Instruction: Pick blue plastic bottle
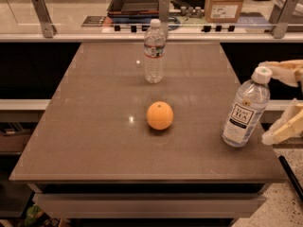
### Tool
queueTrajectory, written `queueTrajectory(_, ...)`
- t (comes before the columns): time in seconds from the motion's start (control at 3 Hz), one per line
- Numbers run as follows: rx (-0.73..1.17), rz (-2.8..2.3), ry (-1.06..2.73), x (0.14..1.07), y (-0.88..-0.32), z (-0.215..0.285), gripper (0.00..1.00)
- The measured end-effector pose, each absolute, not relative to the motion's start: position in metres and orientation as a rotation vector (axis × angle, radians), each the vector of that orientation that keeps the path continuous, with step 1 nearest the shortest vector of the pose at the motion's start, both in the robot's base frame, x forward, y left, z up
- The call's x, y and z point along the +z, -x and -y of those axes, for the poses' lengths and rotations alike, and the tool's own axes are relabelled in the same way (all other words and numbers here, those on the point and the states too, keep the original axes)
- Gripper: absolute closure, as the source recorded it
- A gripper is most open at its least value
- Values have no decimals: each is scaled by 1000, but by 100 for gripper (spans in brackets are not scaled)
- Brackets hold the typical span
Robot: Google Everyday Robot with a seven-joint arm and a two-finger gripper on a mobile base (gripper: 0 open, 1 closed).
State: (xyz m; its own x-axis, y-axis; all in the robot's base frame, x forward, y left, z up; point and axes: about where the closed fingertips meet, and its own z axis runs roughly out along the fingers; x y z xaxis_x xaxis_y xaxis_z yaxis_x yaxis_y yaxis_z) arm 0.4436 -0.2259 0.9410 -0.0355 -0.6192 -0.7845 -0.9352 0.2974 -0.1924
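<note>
The blue plastic bottle [244,111] stands upright near the table's right edge, with a big white cap and a white label with dark lettering. My gripper [272,102] comes in from the right edge of the view, just to the right of the bottle. Its two pale fingers are spread apart: the upper finger [284,71] reaches level with the cap, and the lower finger [284,126] sits by the bottle's lower half. The fingers do not hold the bottle.
An orange [160,116] sits at the middle of the brown table [85,126]. A slimmer clear bottle with a red-and-white label [154,51] stands at the back centre. Behind the table runs a counter with a dark tray [135,1] and a cardboard box [226,3].
</note>
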Motion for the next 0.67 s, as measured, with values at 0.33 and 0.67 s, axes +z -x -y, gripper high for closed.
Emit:
queueTrajectory(0.33, 606, -1680, 1350, 921, -445, 216, 0)
queueTrajectory(0.67, 698, -1624, 1302, 903, -452, 208, 0)
